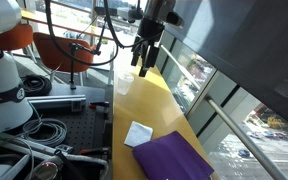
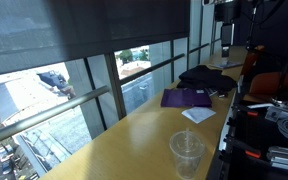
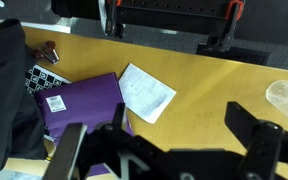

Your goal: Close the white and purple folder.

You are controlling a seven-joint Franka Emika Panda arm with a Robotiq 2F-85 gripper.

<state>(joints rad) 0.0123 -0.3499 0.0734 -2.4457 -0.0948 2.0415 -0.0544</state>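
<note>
The purple folder (image 3: pixel 84 100) lies flat on the yellow wooden table (image 3: pixel 204 80), purple cover up, with a small white label near its left side. It also shows in both exterior views (image 1: pixel 172 158) (image 2: pixel 187 97). A small white paper square (image 3: pixel 145 92) lies loose just beside it. My gripper (image 3: pixel 164 140) is open and empty. It hangs well above the table, beyond the folder in an exterior view (image 1: pixel 144 55). In the wrist view its fingers frame bare table to the right of the folder.
A black cloth or bag (image 3: pixel 4 90) lies against the folder's far side (image 2: pixel 206 78). A checkered item (image 3: pixel 39 78) pokes out between them. A clear plastic cup (image 2: pixel 187 152) stands further along the table (image 3: pixel 284 97). Windows run along one table edge, and cables and equipment (image 1: pixel 44 130) along the other.
</note>
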